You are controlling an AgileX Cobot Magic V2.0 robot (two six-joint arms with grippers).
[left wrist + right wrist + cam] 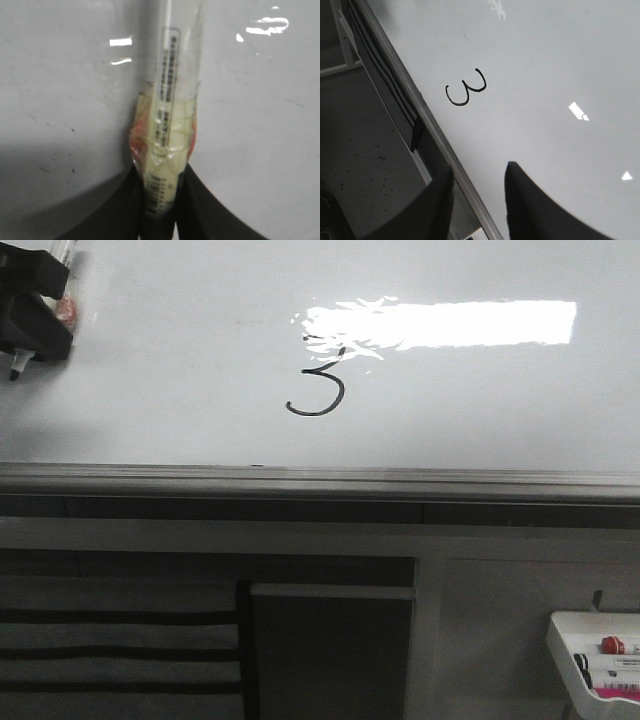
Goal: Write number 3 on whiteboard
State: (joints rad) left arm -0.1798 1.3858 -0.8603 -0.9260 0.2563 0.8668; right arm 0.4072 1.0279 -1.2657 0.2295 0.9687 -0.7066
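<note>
On my front feed the number 3 [318, 388] sits inked in black near the middle of the whiteboard [150, 370], just under the left end of the bright glare, with the grey edge rail [320, 482] along the near side; the same digit shows on my right wrist feed [465, 90], beside the board's rail. My left gripper [35, 315] is at the far left of the board, its fingers [200, 210] clamped tight on a marker [167, 125] with tape wrapped round its barrel, the dark tip pointing down toward the board. My right gripper [477, 200] has its jaws parted with nothing between them, over the board's edge. A small white tray [570, 640] with markers sits at the near right.
</note>
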